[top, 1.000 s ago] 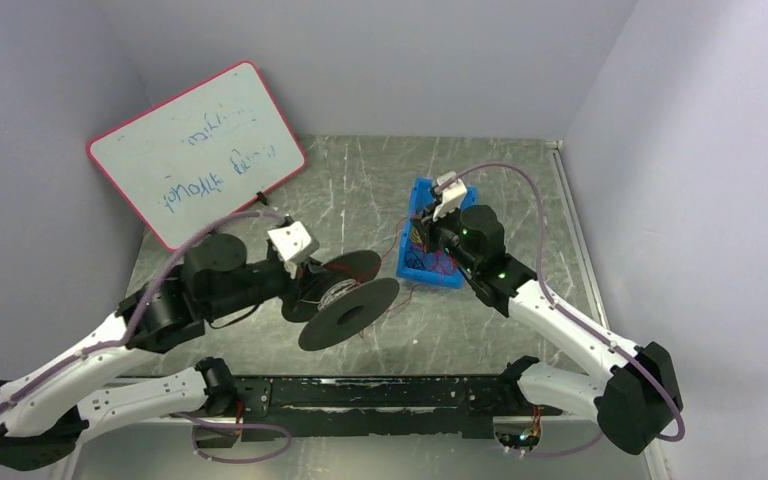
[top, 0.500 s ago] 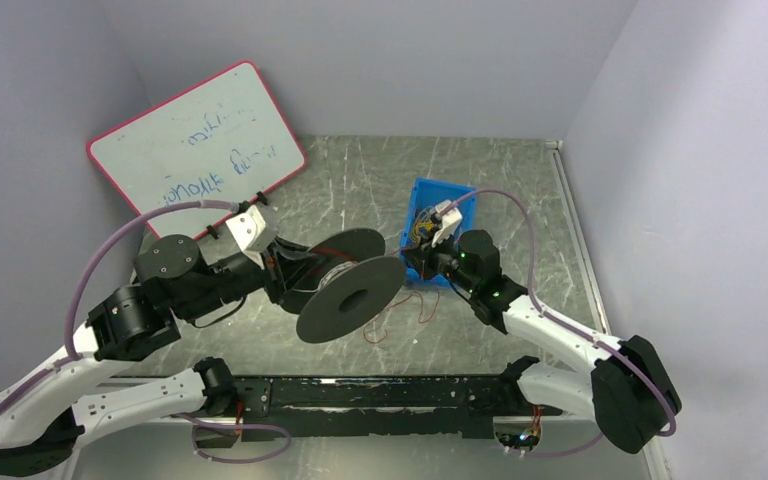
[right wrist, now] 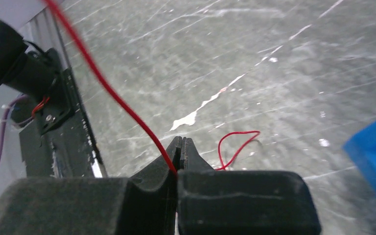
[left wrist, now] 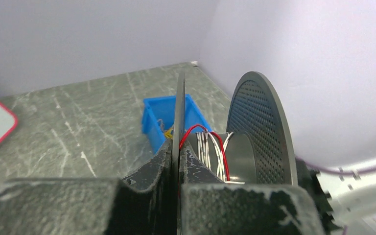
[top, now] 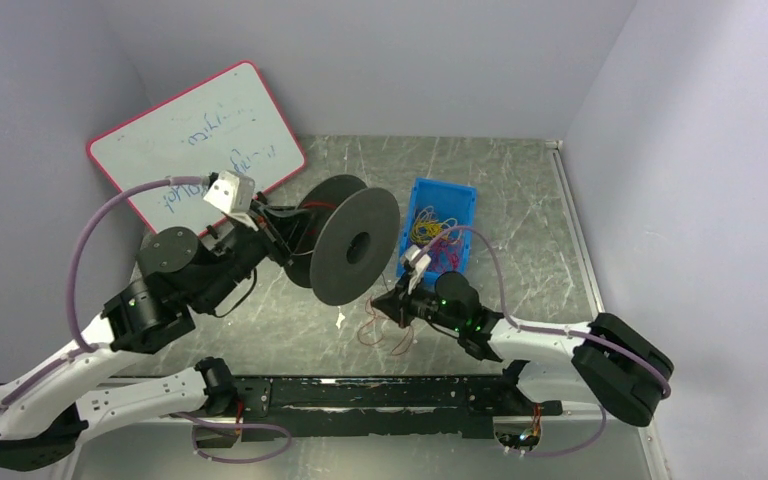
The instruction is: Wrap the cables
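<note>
Top external view: the left hand [top: 280, 234] is seen clamped on one flange of a black spool [top: 357, 247], which is held with its flat faces nearly upright, out in front of the hand. In the left wrist view that flange is gripped edge-on between the tightly closed fingers [left wrist: 152, 169], and turns of the red cable [left wrist: 210, 133] are seen on the hub just beyond them, beside some white strands. The right hand [top: 388, 305] is held low over the desk [top: 530, 250], and its fingers [right wrist: 152, 178] are pressed together on the red cable, which runs up and away from the pinch. A loose loop is laid on the desk just ahead of the fingertips. A blue bin [top: 457, 192] of coloured wires is placed behind the right hand, and a whiteboard [top: 190, 140] behind the left
</note>
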`<action>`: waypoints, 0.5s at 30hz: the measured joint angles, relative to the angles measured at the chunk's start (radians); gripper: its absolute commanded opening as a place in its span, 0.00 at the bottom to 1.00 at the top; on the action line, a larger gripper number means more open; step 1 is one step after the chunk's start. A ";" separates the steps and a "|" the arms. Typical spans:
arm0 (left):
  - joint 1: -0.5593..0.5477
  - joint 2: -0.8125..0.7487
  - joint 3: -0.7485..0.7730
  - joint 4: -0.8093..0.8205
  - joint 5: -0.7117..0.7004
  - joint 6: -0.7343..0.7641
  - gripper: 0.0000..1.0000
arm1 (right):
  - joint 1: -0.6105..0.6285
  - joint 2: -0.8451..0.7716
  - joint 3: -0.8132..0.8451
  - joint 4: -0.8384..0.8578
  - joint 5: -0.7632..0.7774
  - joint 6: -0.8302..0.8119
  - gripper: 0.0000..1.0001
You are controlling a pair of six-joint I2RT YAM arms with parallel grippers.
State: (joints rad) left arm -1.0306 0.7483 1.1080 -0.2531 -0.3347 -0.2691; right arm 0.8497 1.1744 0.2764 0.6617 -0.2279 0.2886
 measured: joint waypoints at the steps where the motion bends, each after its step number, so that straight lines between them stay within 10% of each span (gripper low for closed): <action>1: 0.000 0.011 0.000 0.006 -0.038 -0.011 0.07 | 0.025 0.012 -0.011 0.028 0.008 0.009 0.00; 15: -0.001 0.181 0.000 0.039 -0.535 -0.016 0.07 | 0.391 0.060 0.023 0.089 0.223 0.005 0.00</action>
State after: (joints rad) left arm -1.0313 0.9295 1.1080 -0.2138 -0.8700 -0.2852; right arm 1.2404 1.2346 0.2989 0.7502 -0.0051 0.2932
